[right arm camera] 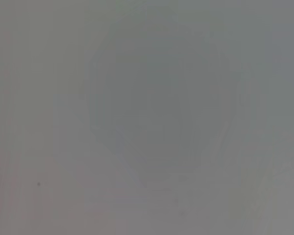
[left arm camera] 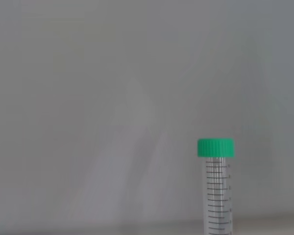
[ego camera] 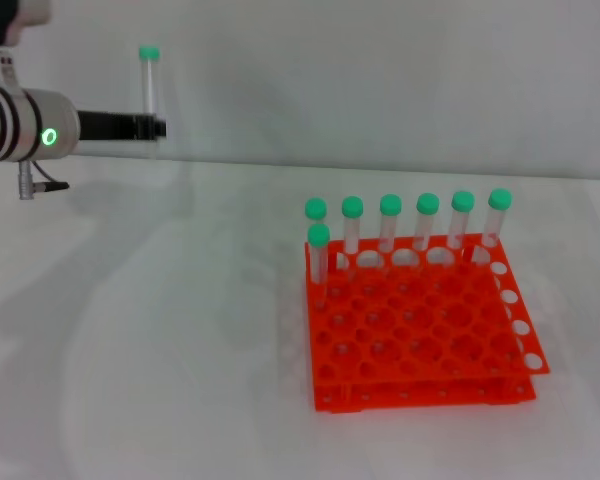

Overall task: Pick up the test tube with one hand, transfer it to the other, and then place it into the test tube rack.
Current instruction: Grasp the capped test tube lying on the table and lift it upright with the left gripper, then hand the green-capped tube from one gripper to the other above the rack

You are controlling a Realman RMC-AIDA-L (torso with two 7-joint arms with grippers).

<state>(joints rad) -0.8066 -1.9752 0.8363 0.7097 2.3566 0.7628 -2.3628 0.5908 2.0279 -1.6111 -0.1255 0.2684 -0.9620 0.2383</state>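
My left gripper (ego camera: 152, 128), black on a white-silver arm, is high at the far left and is shut on the test tube (ego camera: 151, 95). The tube is clear with a green cap and stands upright, cap up, well above the table. It also shows in the left wrist view (left arm camera: 217, 191), cap at the top. The orange-red test tube rack (ego camera: 420, 335) stands on the table at the right of centre, far from the held tube. Seven green-capped tubes (ego camera: 390, 225) stand along its back row and back left corner. My right gripper is out of view.
The white table (ego camera: 130, 360) spreads to the left and front of the rack. A pale wall (ego camera: 380, 80) rises behind it. The right wrist view shows only a blank grey surface.
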